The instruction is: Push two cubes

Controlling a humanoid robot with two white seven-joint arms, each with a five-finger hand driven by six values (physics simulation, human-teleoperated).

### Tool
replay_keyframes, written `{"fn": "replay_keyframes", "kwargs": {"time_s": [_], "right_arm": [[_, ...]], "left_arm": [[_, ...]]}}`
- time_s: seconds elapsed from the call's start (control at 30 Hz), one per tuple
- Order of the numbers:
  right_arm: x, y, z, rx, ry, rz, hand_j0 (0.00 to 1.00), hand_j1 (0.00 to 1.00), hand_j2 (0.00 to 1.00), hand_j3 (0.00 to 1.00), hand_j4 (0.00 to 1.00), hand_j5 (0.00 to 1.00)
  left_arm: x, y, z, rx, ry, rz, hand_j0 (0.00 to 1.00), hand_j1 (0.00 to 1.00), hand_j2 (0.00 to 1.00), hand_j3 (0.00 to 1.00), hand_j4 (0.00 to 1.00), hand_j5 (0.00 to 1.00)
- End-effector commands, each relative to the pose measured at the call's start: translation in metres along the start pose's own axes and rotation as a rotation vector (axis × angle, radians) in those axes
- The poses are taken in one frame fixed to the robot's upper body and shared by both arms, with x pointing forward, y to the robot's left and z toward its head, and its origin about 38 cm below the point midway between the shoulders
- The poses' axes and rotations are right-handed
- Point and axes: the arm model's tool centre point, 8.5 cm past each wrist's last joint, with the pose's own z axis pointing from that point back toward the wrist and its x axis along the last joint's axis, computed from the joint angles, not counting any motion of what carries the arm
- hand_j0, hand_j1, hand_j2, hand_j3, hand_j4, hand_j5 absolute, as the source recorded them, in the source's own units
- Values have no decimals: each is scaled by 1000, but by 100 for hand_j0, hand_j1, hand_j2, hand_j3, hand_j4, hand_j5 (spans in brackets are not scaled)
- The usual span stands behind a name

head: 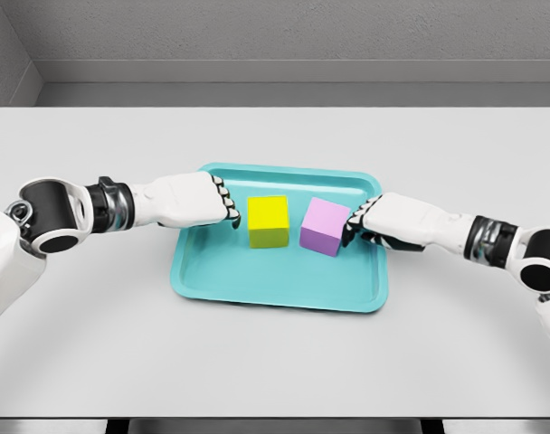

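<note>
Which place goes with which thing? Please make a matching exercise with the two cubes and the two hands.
Things:
1. yellow cube
2. purple cube
3. left hand
4. right hand

Places:
A. reaches in over the right rim of the teal tray
B. on the tray, left of the other cube
C. reaches in over the left rim of the tray
D. on the tray, its right side against curled fingers

Pairs: 1-B, 2-D, 3-C, 4-A
</note>
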Motion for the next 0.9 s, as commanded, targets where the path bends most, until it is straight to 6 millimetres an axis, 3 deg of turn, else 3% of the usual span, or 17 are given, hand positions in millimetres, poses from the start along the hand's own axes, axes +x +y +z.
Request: {"fn": "replay_keyframes", "kwargs": {"time_s": [0.0,0.6,0.87], "right_arm": [[0,4,-3,5,-3,-11,49,49,49,49,49,49],[-17,9,-4,21,42,-37,49,49,49,49,49,49],[-18,0,-5,9,42,-23,47,47,47,47,47,47]], "left_arm": [[1,2,-1,8,-2,2,61,61,61,61,61,61],[7,17,-12,54,-20,-2,61,61,61,61,61,61],[7,18,-15,60,-21,6,62,62,62,62,62,62]]}}
